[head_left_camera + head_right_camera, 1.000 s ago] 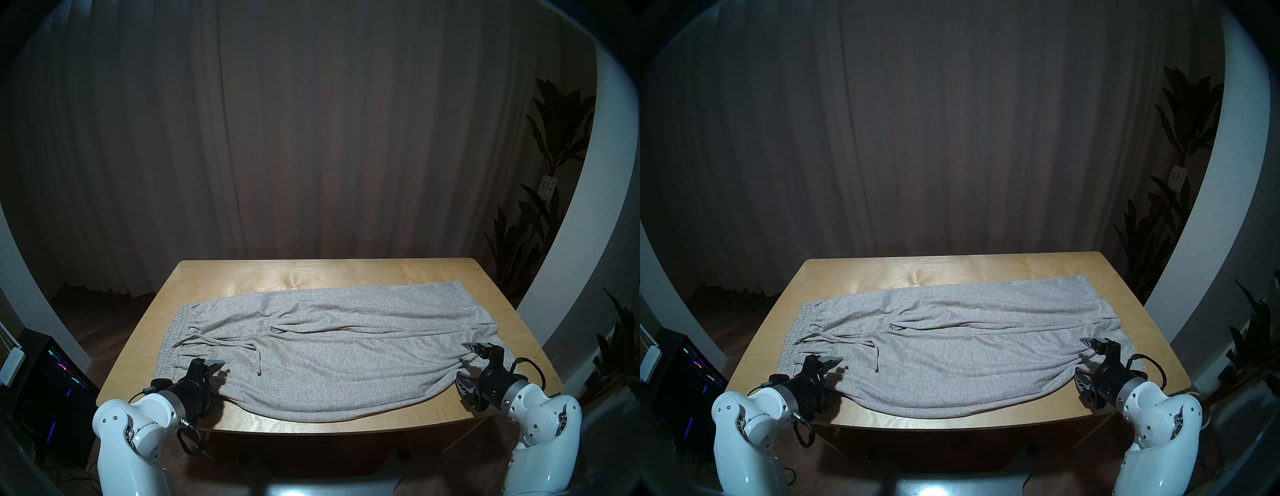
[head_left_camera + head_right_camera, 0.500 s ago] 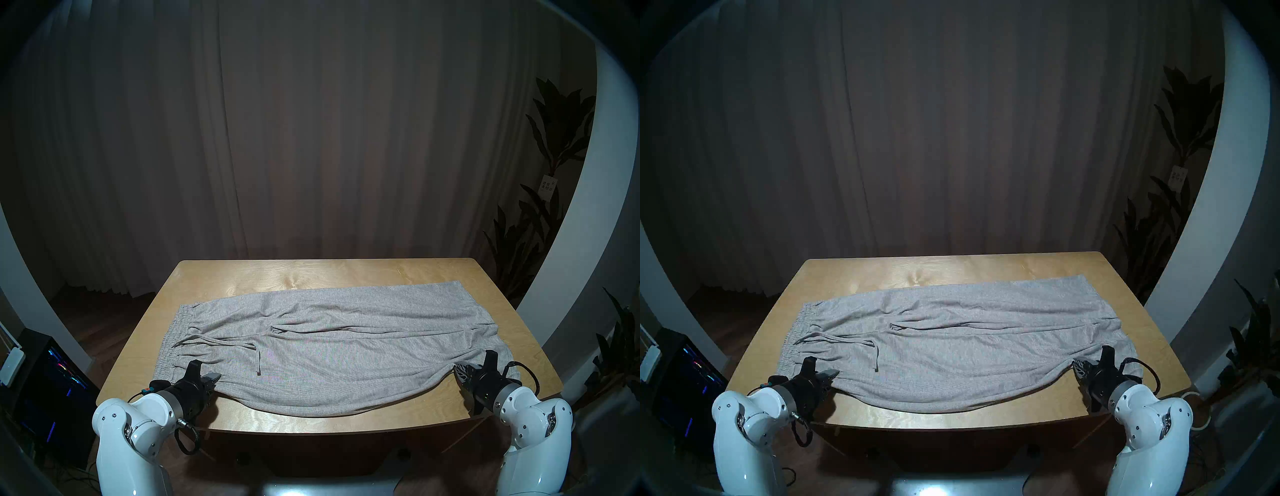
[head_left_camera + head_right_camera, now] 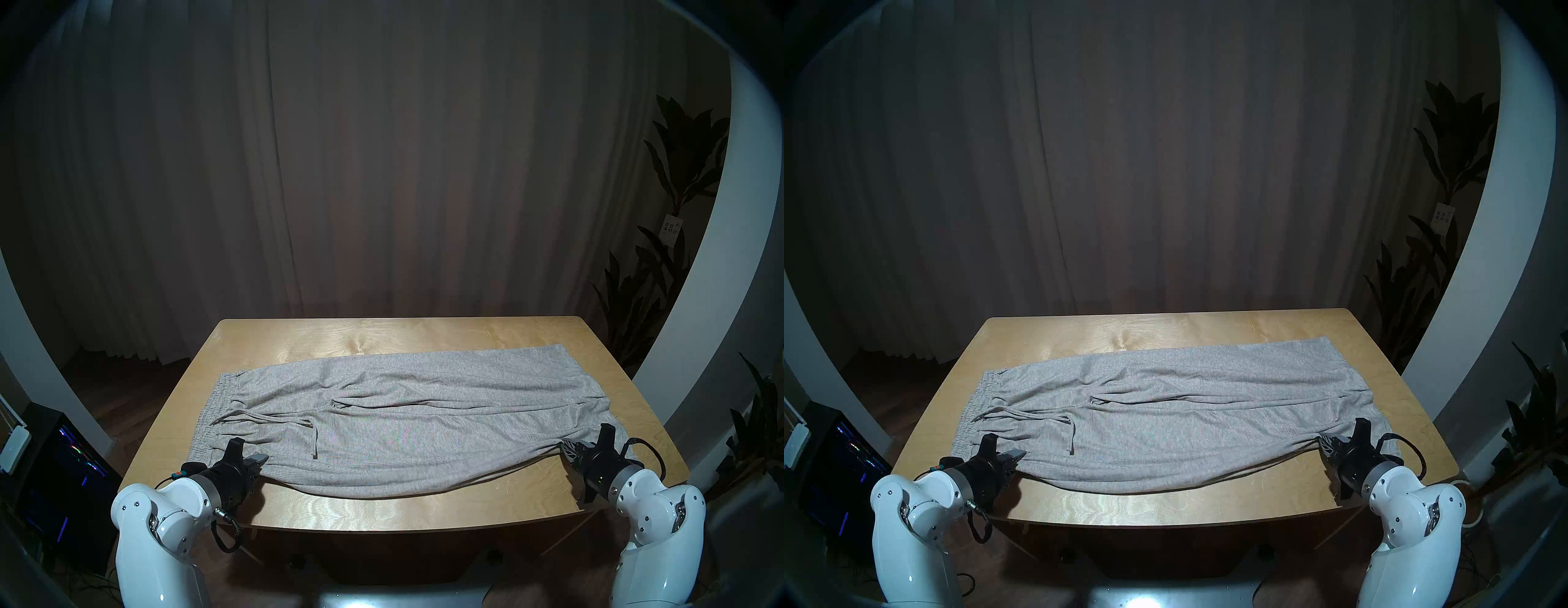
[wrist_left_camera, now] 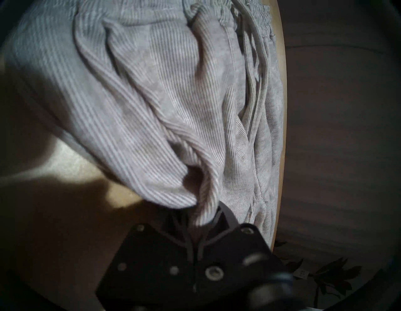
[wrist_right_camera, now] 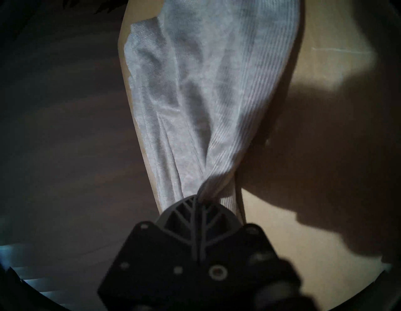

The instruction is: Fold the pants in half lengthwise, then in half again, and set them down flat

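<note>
1. Two hands, both already on the cloth. Starting at the left: my left hand [image 3: 259, 460] is pressed together on the near edge of the pants [image 3: 407, 424] just inside the waistband [image 3: 212, 407]; the left wrist view shows a bunch of ribbed grey knit pinched between its fingers [image 4: 225, 217].
2. The drawstring [image 3: 312, 433] lies loose on top of the fabric a little to the right of that grip, untouched.
3. Across the middle, the pants lie spread lengthwise on the counter [image 3: 382, 335], waistband at the left and leg hems at the right. The legs lie side by side, so I judge no fold is made yet. The near edge sags in a curve between my two grips, and near each hand it looks raised off the wood.
4. At the right, my right hand [image 3: 566, 449] is shut on the near leg close to its hem; the right wrist view shows the cloth gathered to a point between the fingers [image 5: 184, 208].
5. What is left, as I read it: carry this near edge over to the far edge for the lengthwise fold, then fold in half again, then lay the bundle flat. Only the grasp is done.
</note>
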You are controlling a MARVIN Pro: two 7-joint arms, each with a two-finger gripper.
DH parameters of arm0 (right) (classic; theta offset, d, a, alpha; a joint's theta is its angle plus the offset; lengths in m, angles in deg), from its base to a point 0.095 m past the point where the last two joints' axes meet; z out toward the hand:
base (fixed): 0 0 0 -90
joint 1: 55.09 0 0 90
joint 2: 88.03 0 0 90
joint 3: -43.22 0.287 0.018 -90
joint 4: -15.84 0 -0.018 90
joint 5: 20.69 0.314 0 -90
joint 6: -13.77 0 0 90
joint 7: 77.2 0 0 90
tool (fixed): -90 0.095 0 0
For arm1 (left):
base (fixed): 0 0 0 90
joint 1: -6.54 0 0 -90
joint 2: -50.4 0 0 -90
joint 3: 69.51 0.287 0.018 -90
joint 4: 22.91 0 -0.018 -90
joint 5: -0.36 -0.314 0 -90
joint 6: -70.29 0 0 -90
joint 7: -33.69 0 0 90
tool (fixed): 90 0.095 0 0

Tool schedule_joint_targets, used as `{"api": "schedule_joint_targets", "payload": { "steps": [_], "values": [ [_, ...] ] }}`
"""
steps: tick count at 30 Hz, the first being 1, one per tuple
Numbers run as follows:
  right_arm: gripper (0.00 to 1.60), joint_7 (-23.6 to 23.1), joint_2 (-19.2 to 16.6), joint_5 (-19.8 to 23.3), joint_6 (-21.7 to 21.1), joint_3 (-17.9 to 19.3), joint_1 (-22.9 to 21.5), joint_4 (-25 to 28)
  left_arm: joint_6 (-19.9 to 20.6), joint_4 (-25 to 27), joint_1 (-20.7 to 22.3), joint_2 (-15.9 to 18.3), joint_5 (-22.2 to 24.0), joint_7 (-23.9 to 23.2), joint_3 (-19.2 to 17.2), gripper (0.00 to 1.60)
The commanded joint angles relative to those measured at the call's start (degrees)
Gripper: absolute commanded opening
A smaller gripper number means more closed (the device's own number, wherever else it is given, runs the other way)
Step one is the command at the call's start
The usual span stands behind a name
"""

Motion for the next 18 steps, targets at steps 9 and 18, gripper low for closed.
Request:
{"api": "schedule_joint_targets", "payload": {
  "steps": [9,18],
  "values": [
    [0.00,0.1,-1.9,2.4,-1.2,-0.5,-3.9,2.6,-0.4,1.7,2.2,1.0,1.3,-0.3,-1.2,0.00],
    [0.00,-1.2,-3.5,1.2,-1.6,-1.1,-6.1,0.1,0.0,2.6,4.9,3.1,1.0,0.3,-0.7,0.00]
  ]
}}
